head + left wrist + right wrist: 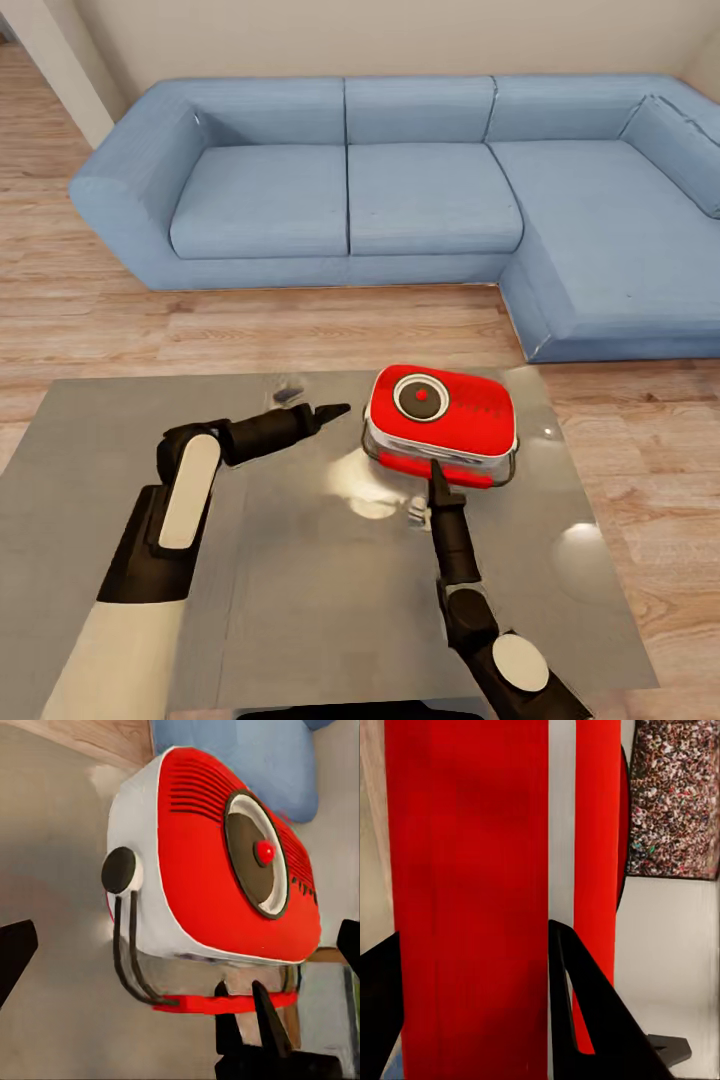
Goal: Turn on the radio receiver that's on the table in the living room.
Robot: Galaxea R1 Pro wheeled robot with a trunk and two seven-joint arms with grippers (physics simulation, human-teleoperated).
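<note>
Pincer (437, 478) over glossy grey table (300, 600)

Radio receiver (441, 415): smooth glossy red shell, looks plastic; white side band (135, 840) matt-ish; thin dark wire handle (126, 952).
Table (120, 460): glossy grey top w/ mirror-like reflections, smooth.
Sofa (430, 200): blue cloth, matt, fine weave.
Floor (300, 335): light wood planks, visible grain, low sheen.
Arm casings: matt black + white.

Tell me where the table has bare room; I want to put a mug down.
The table is bare along its sofa-side edge left of the radio receiver, save for a small object, and between the two arms. It is crowded at the radio, where the right pincer meets it and the left pincer points.
</note>
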